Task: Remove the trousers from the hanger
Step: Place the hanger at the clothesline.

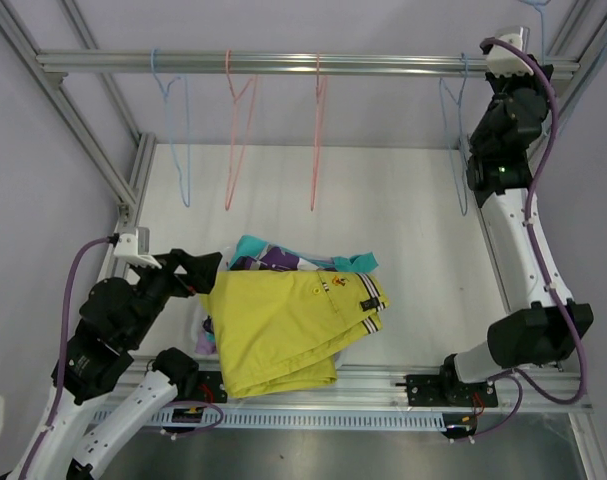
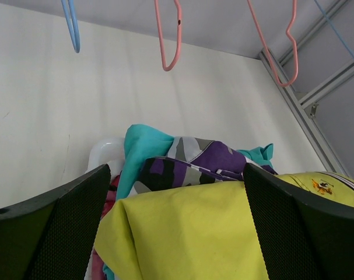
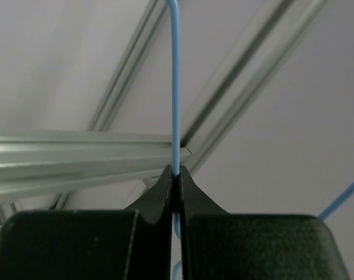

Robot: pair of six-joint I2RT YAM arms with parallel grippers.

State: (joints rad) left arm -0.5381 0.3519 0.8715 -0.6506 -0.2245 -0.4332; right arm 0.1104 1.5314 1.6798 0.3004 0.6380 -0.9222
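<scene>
Though overhead hides grip, wrist view shows right claw [image 3: 175,175] pinching blue hanger [image 3: 175,87]; left claw [image 2: 175,175] spread.

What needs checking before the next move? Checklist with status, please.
1. left gripper open, holding nothing: ok.
2. right gripper shut on the blue hanger wire: ok.
3. four hangers on the rail bare: ok.
4. yellow trousers on top of the pile, off any hanger: ok.
5. every pair accounted for in the pile: cannot tell, lower ones are covered.
6. gripped hanger empty: cannot tell, only its wire shows.
</scene>
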